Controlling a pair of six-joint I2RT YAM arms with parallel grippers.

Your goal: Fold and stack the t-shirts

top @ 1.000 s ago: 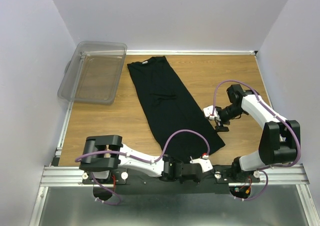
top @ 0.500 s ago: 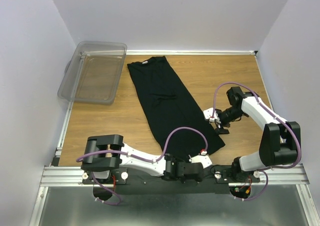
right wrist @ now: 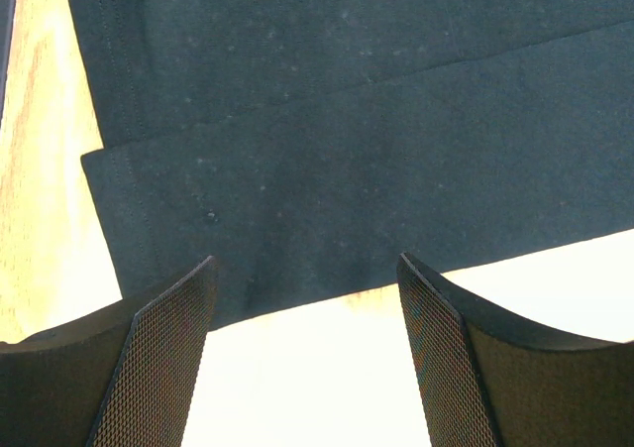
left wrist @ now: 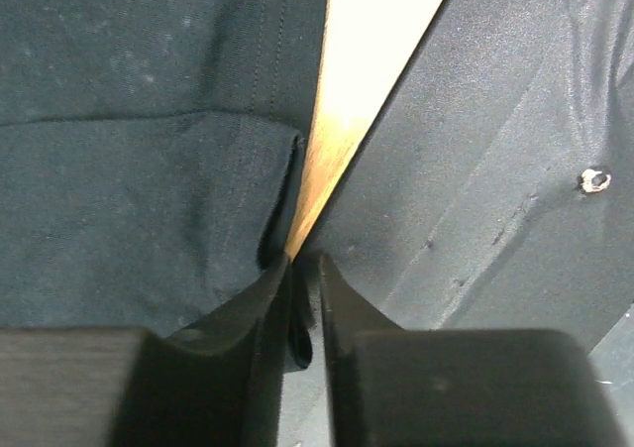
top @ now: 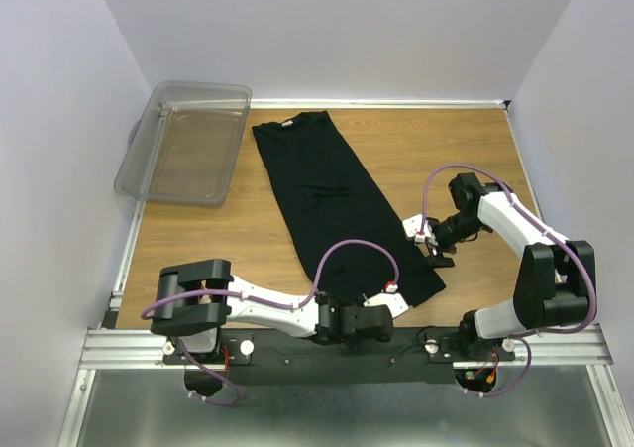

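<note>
One black t-shirt lies on the wooden table, folded lengthwise into a long strip running from the back centre to the front right. My left gripper is at the shirt's near hem. In the left wrist view its jaws are closed to a narrow slit with a fold of the black fabric between them. My right gripper is open just off the strip's right edge. In the right wrist view the shirt's edge lies just ahead of the fingertips, not between them.
A clear plastic bin stands at the back left, overhanging the table's left edge. Bare wood shows right of the shirt. The metal rail with the arm bases runs along the near edge.
My left arm has drawn back to the left and its gripper has shifted up onto the shirt's near hem. My right gripper has moved slightly nearer the shirt's right edge.
</note>
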